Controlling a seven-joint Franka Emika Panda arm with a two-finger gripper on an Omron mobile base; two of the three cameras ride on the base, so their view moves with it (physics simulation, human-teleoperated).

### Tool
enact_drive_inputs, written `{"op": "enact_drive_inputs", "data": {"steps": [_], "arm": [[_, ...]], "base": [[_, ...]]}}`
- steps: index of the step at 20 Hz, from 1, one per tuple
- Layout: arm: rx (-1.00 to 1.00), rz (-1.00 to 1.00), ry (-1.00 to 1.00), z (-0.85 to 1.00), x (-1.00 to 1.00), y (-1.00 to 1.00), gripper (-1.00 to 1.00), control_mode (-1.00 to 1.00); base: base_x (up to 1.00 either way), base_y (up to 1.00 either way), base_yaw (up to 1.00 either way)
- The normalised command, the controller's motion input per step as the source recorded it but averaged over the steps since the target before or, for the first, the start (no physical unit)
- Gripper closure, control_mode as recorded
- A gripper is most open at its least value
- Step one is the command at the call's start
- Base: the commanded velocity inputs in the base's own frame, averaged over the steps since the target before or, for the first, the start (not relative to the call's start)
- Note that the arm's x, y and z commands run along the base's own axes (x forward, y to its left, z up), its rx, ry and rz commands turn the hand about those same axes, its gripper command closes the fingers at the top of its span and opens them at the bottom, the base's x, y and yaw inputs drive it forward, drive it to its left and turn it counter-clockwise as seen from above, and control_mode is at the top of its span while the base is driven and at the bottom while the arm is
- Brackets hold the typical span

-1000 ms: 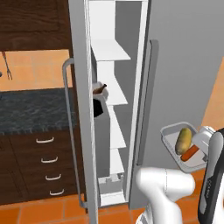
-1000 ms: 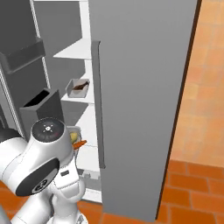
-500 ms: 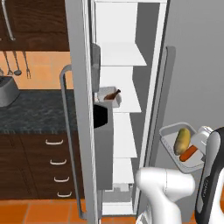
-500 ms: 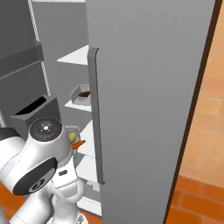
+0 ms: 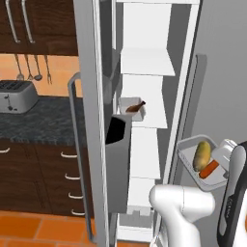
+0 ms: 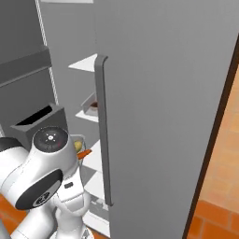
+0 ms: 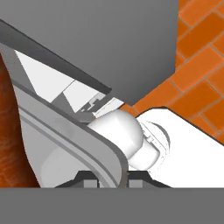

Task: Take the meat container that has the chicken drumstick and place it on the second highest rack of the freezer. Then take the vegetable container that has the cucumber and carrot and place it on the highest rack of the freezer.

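Left base view: toaster (image 5: pixel 17 95) beside freezer (image 5: pixel 144 67)

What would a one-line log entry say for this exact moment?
meat container with chicken drumstick: on freezer shelf | vegetable container with cucumber, carrot: held by gripper, outside freezer

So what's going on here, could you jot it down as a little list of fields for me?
freezer: door open, white shelves showing
meat container: on a middle shelf, chicken drumstick inside
vegetable container: held up outside the freezer, to its right
contents: cucumber and carrot side by side
gripper: shut on the vegetable container's rim
step left: tray not yet on a shelf
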Motion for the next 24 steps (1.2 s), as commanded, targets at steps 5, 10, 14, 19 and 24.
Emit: {"op": "enact_drive_inputs", "data": {"steps": [5,10,14,19,24], "arm": [[0.00,0.00,0.00,0.00,0.00,0.00,1.00,1.00],[0.00,0.00,0.00,0.00,0.00,0.00,1.00,1.00],[0.00,0.00,0.00,0.00,0.00,0.00,1.00,1.00],[0.00,0.00,0.00,0.00,0.00,0.00,1.00,1.00],[0.00,0.02,-0.02,0.52,0.01,0.08,1.00,-1.00]], "base": [[0.49,-0.03,0.10],[0.50,-0.02,0.06],[0.18,-0.04,0.06],[0.04,0.00,0.00],[0.01,0.00,0.00]]}}
